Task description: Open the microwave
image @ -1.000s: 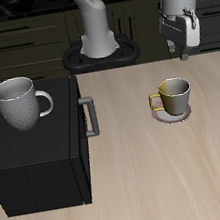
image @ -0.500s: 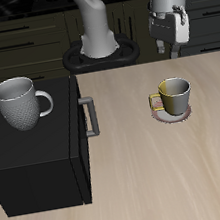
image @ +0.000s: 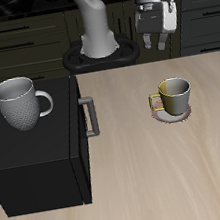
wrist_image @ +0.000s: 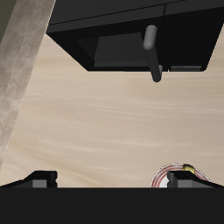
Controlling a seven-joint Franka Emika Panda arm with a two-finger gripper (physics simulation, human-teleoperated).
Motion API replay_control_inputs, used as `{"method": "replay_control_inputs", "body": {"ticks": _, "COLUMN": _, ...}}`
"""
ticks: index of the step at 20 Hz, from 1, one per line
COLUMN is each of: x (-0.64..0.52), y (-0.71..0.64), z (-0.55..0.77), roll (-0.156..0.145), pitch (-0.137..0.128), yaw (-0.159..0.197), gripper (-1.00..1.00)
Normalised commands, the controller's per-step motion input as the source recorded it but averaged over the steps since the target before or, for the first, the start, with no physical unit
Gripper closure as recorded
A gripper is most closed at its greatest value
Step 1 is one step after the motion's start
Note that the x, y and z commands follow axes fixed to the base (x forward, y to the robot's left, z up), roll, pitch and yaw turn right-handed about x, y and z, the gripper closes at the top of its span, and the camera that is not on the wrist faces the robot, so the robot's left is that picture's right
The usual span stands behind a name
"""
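While door shut, microwave interior hidden.

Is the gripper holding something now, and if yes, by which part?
Nothing is held. The gripper hangs open in the air, away from the microwave and its handle.

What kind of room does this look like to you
Probably a simulated kitchen: a black microwave sits on a wooden table, a yellowish mug rests on a small plate, and dark cabinets with drawers line the back.
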Motion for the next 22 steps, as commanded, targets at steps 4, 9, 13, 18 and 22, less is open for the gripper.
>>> {"method": "replay_control_inputs", "body": {"ticks": 4, "x": 0.04, "y": -0.44, "z": 0.05, "roll": -0.09, "pitch": -0.012, "yaw": 0.009, "gripper": -1.0}}
{"method": "replay_control_inputs", "body": {"ticks": 9, "x": 0.02, "y": -0.32, "z": -0.14, "roll": -0.083, "pitch": 0.013, "yaw": 0.016, "gripper": -1.0}}
{"method": "replay_control_inputs", "body": {"ticks": 13, "x": -0.05, "y": -0.22, "z": -0.14, "roll": -0.048, "pitch": 0.017, "yaw": -0.015, "gripper": -1.0}}
{"method": "replay_control_inputs", "body": {"ticks": 18, "x": -0.03, "y": -0.23, "z": -0.2, "roll": -0.054, "pitch": 0.03, "yaw": -0.014, "gripper": -1.0}}
{"method": "replay_control_inputs", "body": {"ticks": 22, "x": -0.05, "y": -0.32, "z": -0.18, "roll": -0.054, "pitch": 0.021, "yaw": -0.03, "gripper": -1.0}}
